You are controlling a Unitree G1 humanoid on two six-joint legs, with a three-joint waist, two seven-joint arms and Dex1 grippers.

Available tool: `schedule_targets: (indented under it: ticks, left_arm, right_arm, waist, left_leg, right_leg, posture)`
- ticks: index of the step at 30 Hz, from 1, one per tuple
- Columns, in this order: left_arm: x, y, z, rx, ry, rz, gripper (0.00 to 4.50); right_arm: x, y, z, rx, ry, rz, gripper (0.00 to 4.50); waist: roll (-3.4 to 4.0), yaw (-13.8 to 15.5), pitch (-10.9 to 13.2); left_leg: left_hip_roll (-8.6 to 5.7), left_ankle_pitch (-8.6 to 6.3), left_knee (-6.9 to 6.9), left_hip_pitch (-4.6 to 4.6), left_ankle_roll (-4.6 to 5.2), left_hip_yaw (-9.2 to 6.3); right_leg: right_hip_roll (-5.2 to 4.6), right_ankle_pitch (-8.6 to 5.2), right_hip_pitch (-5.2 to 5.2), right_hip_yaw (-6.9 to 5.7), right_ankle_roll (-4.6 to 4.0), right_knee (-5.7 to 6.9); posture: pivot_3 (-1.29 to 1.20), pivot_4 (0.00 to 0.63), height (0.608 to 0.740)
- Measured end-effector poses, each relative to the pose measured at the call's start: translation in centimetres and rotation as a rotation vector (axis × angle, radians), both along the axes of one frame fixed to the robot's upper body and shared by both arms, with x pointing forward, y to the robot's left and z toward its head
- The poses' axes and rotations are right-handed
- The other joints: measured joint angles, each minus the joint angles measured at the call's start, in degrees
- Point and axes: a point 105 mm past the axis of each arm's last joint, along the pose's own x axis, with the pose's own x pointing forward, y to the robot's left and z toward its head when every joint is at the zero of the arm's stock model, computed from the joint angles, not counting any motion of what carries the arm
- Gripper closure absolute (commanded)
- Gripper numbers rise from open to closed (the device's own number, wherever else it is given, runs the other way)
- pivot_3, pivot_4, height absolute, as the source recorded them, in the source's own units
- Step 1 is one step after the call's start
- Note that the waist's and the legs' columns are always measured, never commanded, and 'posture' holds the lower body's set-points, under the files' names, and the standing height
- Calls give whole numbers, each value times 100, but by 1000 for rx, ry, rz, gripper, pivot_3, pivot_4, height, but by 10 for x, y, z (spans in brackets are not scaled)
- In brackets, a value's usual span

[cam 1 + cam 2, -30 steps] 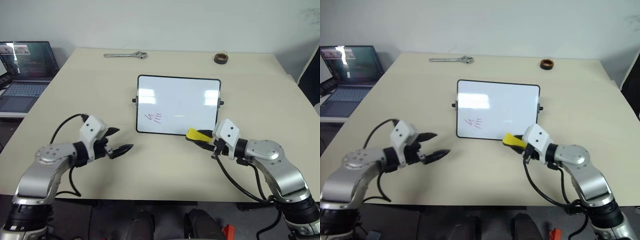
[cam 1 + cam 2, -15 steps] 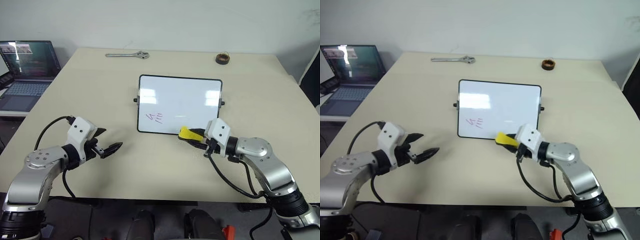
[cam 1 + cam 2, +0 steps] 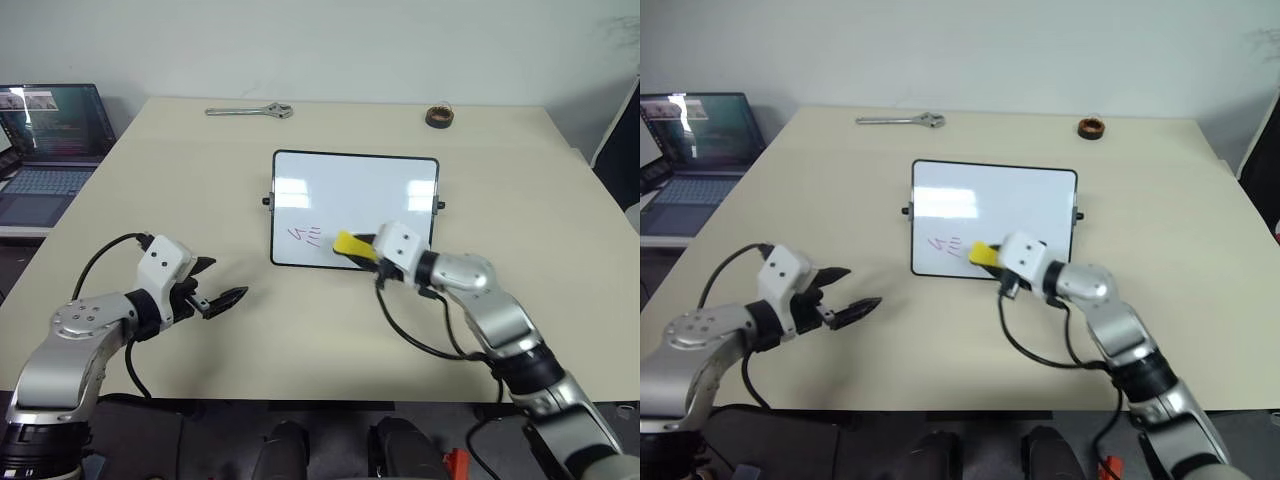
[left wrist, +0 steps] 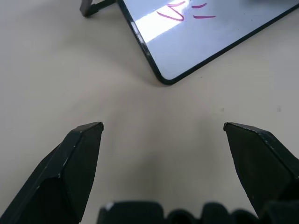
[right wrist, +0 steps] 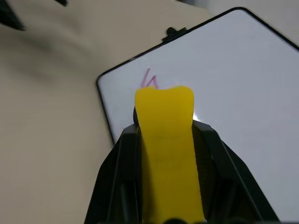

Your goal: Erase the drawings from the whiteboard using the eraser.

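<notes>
eraser (image 3: 349,245): yellow, clamped between right gripper (image 3: 368,250) fingers, held over whiteboard (image 3: 355,210) lower part, just beside red drawings (image 3: 308,236) | whiteboard: laid mid-table (image 3: 150,190) | left gripper (image 3: 220,284): fingers spread apart, nothing held, near board's lower left corner

whiteboard (image 3: 355,210) sits mid surface (image 3: 150,190), drawings (image 3: 308,236) at its near-left corner. eraser (image 3: 351,245) is over the near edge, just right of the drawings, w/ right gripper (image 3: 366,249) behind it. left gripper (image 3: 222,284) is near-left of the board, apart. wrench (image 3: 250,111) far left, tape roll (image 3: 440,116) far right. laptop (image 3: 48,145) off the left side.
</notes>
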Motion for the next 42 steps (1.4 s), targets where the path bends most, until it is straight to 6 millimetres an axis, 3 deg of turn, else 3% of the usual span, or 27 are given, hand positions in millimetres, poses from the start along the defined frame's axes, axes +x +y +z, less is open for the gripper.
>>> schedule_targets:
  ticks: [6,8,11,17,20,25,27,31,35,38,42]
  left_arm:
    - [7,-7,-2,13,-1,-34,0]
    - [8,-11,-1,10,-6,-55,0]
    - [8,-12,-1,9,-7,-60,0]
    - [9,-9,-6,7,7,-50,0]
    - [9,-11,-8,12,9,-63,0]
    - [10,-10,-11,11,19,-69,0]
    - [11,-8,-12,11,20,-67,0]
    - [11,-10,-12,8,11,-72,0]
    - [11,-10,-11,8,3,-77,0]
    - [11,-10,-12,8,5,-76,0]
    - [9,-10,-13,5,14,-87,0]
  right_arm:
    - [37,18,-7,-41,-64,-103,3398]
    - [41,26,-4,-61,-93,-89,3398]
    - [37,30,-12,-134,-99,-26,3398]
    - [13,34,-49,-332,-97,151,3398]
    - [20,38,-44,-339,-165,121,3398]
    - [47,42,-5,-237,-285,-28,3398]
    - [50,46,1,-228,-289,-32,3398]
    - [40,62,-14,-275,-222,60,3398]
    - [29,65,-30,-369,-202,153,3398]
    - [32,66,-28,-356,-238,128,3398]
    - [46,69,-4,-267,-321,21,3398]
  waist:
    - [0,4,0]
    - [-1,-4,0]
    - [-1,-7,-1]
    - [0,-9,-1]
    - [-1,-15,-1]
    - [0,-26,0]
    - [-1,-33,-1]
    - [-1,-75,-1]
    - [0,-70,-1]
    - [0,-72,0]
    - [1,-74,1]
  left_leg:
    - [2,0,-1,-8,0,2]
    - [4,0,-1,-6,0,2]
    - [8,0,-1,-3,0,0]
    - [6,0,2,11,1,0]
    - [4,1,2,21,0,-1]
    - [2,4,3,20,-2,-5]
    - [3,4,0,18,-2,-3]
    - [10,3,-2,13,-2,-2]
    - [24,3,-1,14,-2,-3]
    - [25,3,-1,16,-2,-3]
    - [28,4,-1,13,-2,-3]
  right_leg:
    - [-2,0,-8,1,0,-1]
    - [-2,0,-7,1,-1,0]
    - [-2,0,-4,0,-1,1]
    - [-2,1,5,1,-1,11]
    - [1,4,8,1,-6,20]
    - [8,10,6,-2,-16,27]
    - [7,10,5,0,-15,21]
    - [7,10,3,1,-15,13]
    - [5,10,5,-1,-15,13]
    - [7,10,4,-1,-15,17]
    - [9,10,1,-1,-15,20]
  posture:
    - [0,150,740]
    - [0,150,740]
    - [0,150,740]
    - [0,150,740]
    - [0,150,740]
    - [0,150,740]
    - [0,150,740]
    - [0,150,740]
    - [0,150,740]
    - [0,150,740]
    - [0,150,740]
